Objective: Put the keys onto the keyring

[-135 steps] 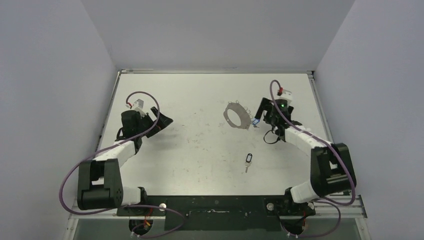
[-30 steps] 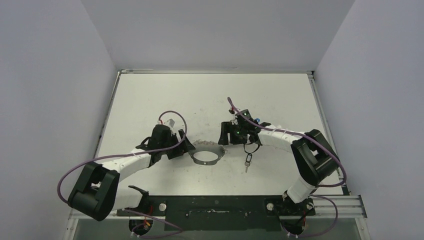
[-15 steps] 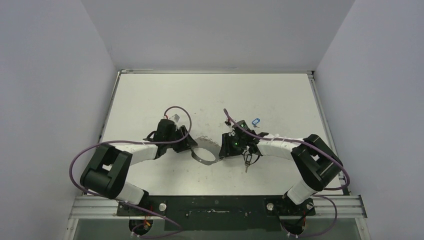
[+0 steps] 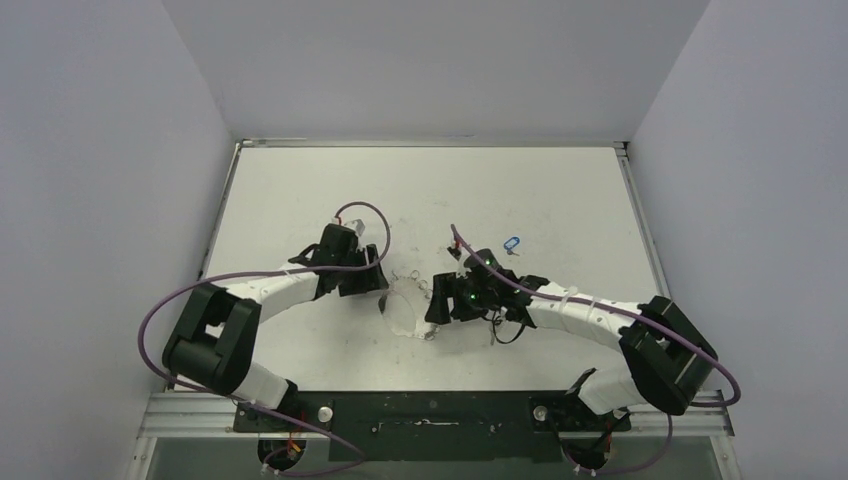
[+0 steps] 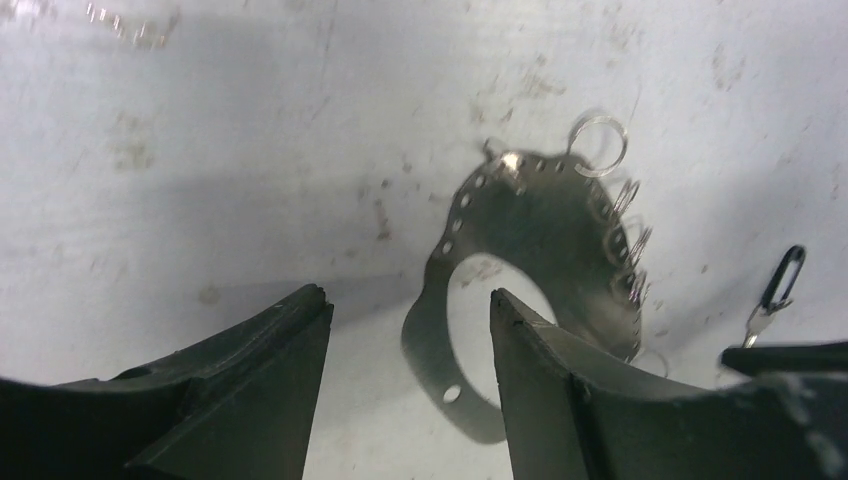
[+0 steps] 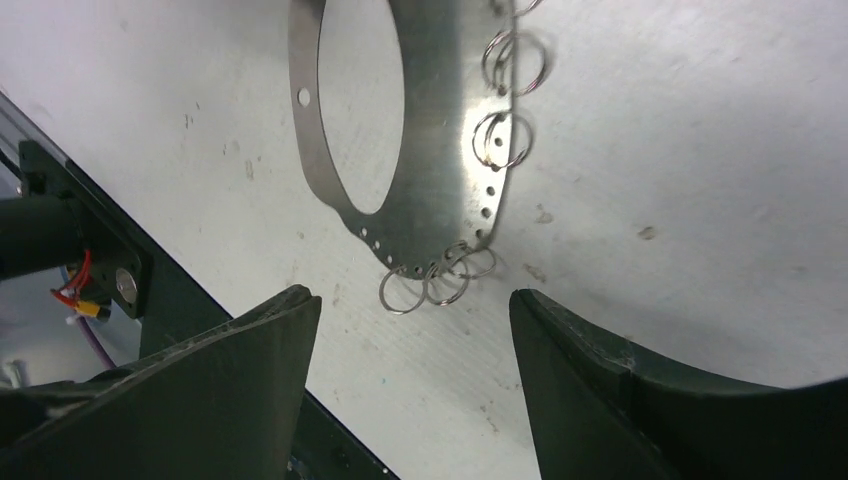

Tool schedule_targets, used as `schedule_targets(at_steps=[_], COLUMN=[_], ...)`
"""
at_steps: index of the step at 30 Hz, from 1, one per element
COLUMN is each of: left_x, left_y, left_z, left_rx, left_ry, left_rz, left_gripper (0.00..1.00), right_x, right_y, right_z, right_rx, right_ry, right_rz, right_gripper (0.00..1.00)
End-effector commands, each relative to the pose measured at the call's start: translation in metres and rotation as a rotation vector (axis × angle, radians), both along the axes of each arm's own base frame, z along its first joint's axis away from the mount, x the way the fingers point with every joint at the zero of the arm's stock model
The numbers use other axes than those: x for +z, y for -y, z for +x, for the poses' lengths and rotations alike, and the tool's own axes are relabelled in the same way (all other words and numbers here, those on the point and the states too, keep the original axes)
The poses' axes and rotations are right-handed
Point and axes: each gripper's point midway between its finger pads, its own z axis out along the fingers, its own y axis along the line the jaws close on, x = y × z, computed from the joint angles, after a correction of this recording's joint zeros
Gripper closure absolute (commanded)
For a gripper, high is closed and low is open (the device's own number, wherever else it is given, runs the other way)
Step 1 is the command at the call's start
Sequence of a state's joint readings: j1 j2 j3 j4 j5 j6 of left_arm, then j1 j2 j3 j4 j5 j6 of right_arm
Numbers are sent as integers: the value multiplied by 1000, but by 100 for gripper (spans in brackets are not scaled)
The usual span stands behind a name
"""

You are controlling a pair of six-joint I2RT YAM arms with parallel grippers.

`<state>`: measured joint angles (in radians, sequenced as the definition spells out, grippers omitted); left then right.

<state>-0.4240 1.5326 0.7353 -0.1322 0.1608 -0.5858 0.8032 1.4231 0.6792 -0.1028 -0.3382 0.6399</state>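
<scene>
Both grippers stand open and empty, flanking the keyring (image 4: 395, 315), which lies flat on the table (image 4: 300, 190). Left gripper (image 4: 372, 283) sits just at its left rim, right gripper (image 4: 437, 303) just at its right rim. In the left wrist view the ring lies ahead, partly between the fingers (image 5: 250, 400). Dark key (image 5: 778, 285) lies just right of the keyring, long axis roughly along that rim, head pointing away from the left gripper. Blue key (image 4: 512, 243) lies well right of the keyring, farther back. Right arm is nearer both keys, so it likely fetches while left steadies the ring.
</scene>
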Motion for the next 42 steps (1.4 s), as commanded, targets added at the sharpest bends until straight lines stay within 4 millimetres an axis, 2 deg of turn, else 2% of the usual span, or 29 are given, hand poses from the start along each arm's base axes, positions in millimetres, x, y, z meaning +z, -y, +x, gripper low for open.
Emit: schedule_targets(at_steps=[1, 4, 7, 10, 14, 20, 23, 27, 35, 42], left_x=[7, 5, 5, 7, 13, 30, 43, 51, 50, 27], left_y=[-21, -24, -16, -6, 5, 17, 31, 50, 90, 116], left_z=[-24, -39, -54, -65, -67, -56, -45, -33, -7, -2], left_rx=[2, 18, -1, -31, -56, -71, -89, -110, -163, -184], left_ry=[15, 11, 3, -1, 19, 81, 130, 148, 144, 96], left_rz=[56, 24, -49, -116, -151, -192, -242, -292, -368, -409], left_gripper=[42, 42, 43, 45, 46, 47, 48, 50, 57, 63], right_x=[28, 19, 8, -1, -9, -20, -16, -9, -1, -4], right_y=[19, 36, 47, 46, 32, 13, 6, 2, 13, 26], right_z=[35, 41, 40, 38, 34, 32, 43, 53, 60, 56], right_rx=[-73, -102, -116, -117, -96, -67, -76, -77, -111, -123], right_ry=[91, 68, 39, 17, -21, -20, 4, 32, 50, 50], right_rz=[4, -15, -25, -14, 25, 12, 33, 40, 39, 4], right_gripper=[28, 28, 28, 30, 35, 39, 39, 38, 38, 38])
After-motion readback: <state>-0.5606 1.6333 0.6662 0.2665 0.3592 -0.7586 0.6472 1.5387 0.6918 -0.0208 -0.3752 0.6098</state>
